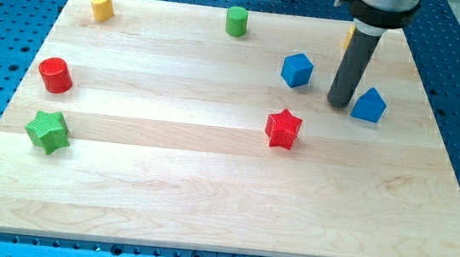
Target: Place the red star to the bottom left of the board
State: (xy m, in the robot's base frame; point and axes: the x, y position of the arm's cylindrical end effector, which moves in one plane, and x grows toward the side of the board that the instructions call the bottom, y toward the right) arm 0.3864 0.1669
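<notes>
My tip (339, 103), a bare rod with no claw to open or close, stands between the blue cube (297, 70) and the blue wedge-shaped block (369, 105), up-right of the red star (283, 128) lying right of the wooden board's (206, 194) centre.

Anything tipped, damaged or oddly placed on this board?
Nothing stands out. The red star and the other blocks sit flat and intact on the board; my tip rests between two blue blocks.

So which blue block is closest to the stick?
The blue block on the view's right, just beside my tip. The other blue cube sits farther off, to the tip's left.
</notes>
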